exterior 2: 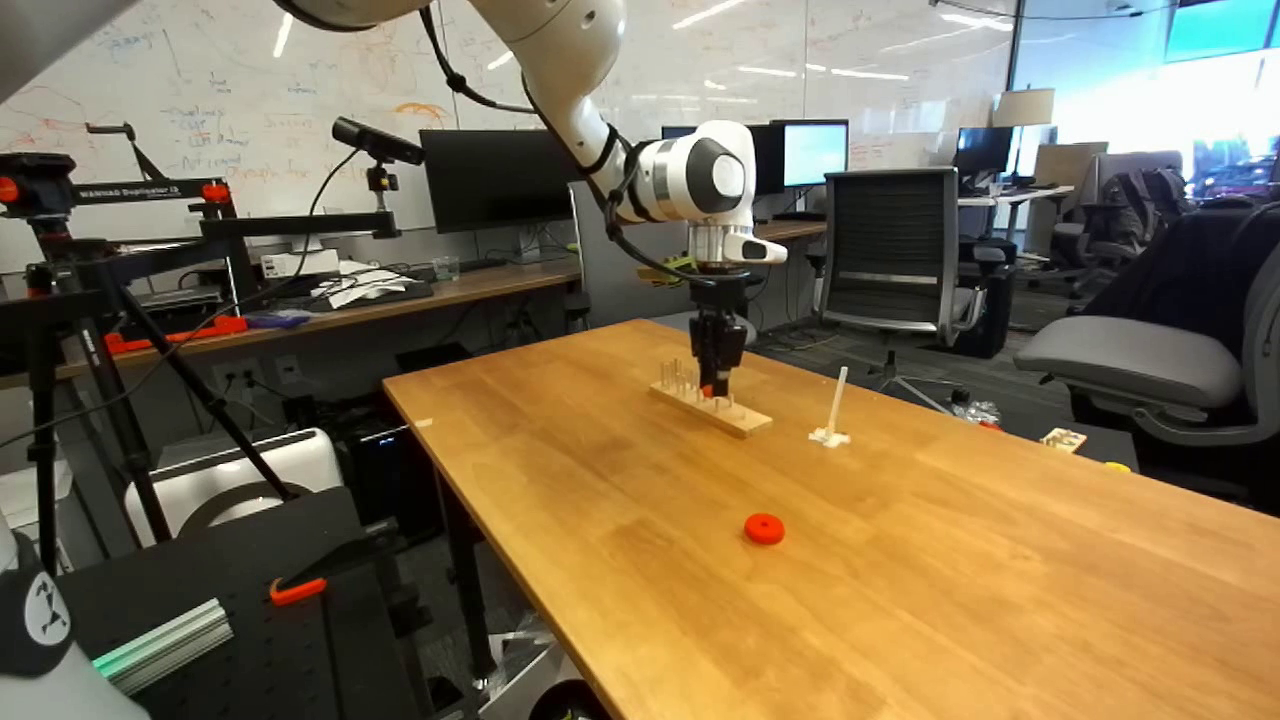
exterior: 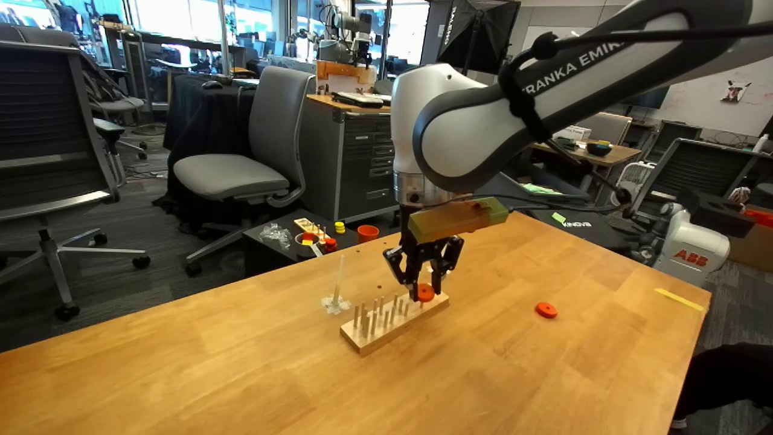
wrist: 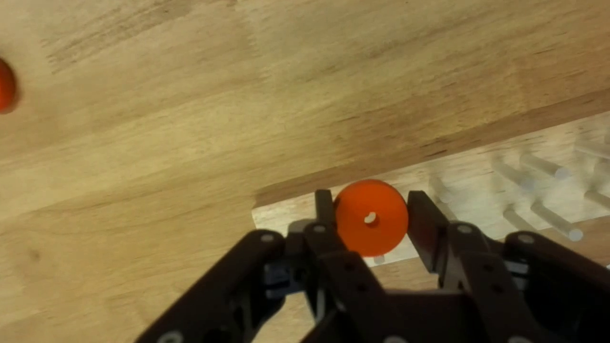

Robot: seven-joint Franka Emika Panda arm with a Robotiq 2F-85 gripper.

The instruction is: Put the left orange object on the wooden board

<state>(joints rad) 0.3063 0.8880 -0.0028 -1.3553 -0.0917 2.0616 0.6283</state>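
Observation:
The left orange object (wrist: 367, 238), a flat round disc with a small centre hole, is between the fingertips of my gripper (wrist: 371, 205). It sits just over the end part of the wooden board (wrist: 283, 215), and I cannot tell whether it touches the board or a peg. A pale spot shows through the hole. In an exterior view the orange disc (exterior: 426, 293) looks tilted; in an exterior view it is mostly hidden behind the fingers, with a bit of orange (exterior 2: 707, 391) showing. The board (exterior: 386, 337) lies on the table with its rows of thin pegs up.
A redder disc (exterior: 546, 310) lies apart on the table; it also shows in the wrist view (wrist: 5, 86). A thin upright post (exterior 2: 836, 402) stands taped near the board. A yellow tape strip (exterior: 679, 299) is near a table edge. A low black stand holds an orange cup (exterior: 368, 234).

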